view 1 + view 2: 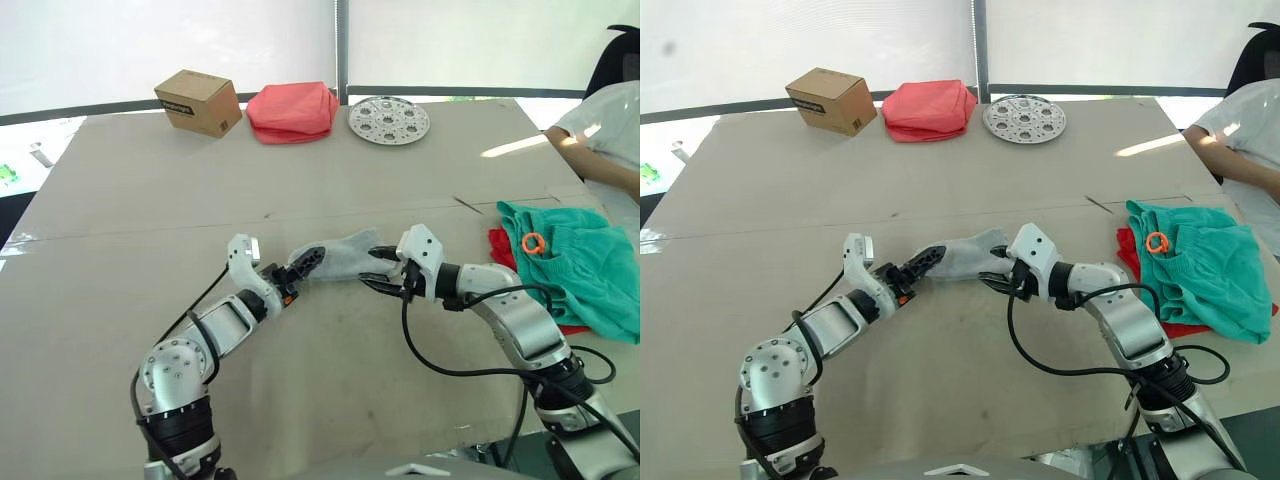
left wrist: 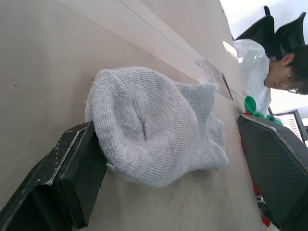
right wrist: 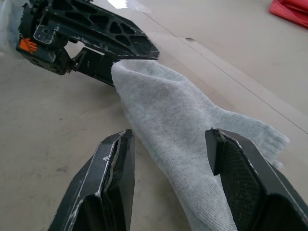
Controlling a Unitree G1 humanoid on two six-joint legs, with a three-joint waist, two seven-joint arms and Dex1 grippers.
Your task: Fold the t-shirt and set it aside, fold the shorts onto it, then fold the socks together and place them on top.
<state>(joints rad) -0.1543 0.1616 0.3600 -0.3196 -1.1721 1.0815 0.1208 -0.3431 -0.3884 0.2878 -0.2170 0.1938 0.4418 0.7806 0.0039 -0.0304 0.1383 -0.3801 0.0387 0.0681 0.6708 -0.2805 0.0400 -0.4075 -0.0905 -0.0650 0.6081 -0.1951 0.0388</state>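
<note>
We see the limp, knitted grey socks [image 1: 340,255] lying on the matte tan surface [image 1: 130,220], stretched between our two grippers. Our left gripper [image 1: 305,259] is spread wide around one end, while our right gripper [image 1: 381,268] stands released, straddling the other. Off right, teal shorts [image 1: 570,260] lie rumpled over the red t-shirt [image 1: 500,247]. Farthest: one cardboard box [image 1: 198,102], one salmon-pink cloth bundle [image 1: 292,111], one perforated metal disc [image 1: 389,119].

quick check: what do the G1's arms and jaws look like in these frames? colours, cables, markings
Both arms have silver-grey metal segments with black joints and white housings at the wrists. Loose black cables loop along each forearm. The left gripper and right gripper carry black jaws; the right wrist view shows the left one's fingers as ribbed, cut-out black plastic with a small orange mark near the base.
</note>
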